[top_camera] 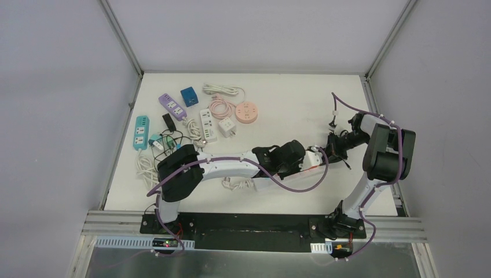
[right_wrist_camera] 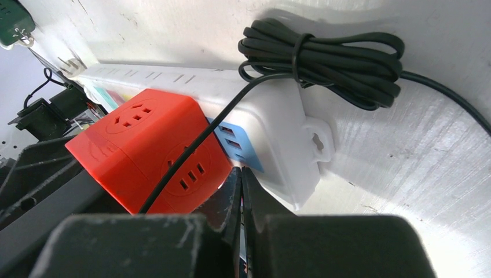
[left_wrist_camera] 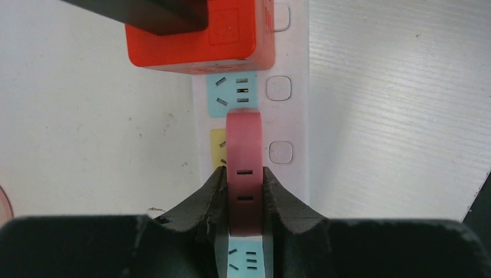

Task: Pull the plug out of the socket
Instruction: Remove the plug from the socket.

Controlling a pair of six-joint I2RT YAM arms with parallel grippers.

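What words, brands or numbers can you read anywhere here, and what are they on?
No readable text in any view.
white power strip: sockets and blank buttons, no print.
red cube adapter: slots only, no lettering.
pink plug, held by the left pincer: slots only, no marking.
purple strip and its neighbours: too small to read.

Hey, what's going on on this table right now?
The left gripper is clamped on a pink plug that appears to be still seated in the white power strip, so the pull is not yet done. The right gripper, fingers together, sits at the strip's end beside an orange-red cube adapter, seemingly steadying the strip.
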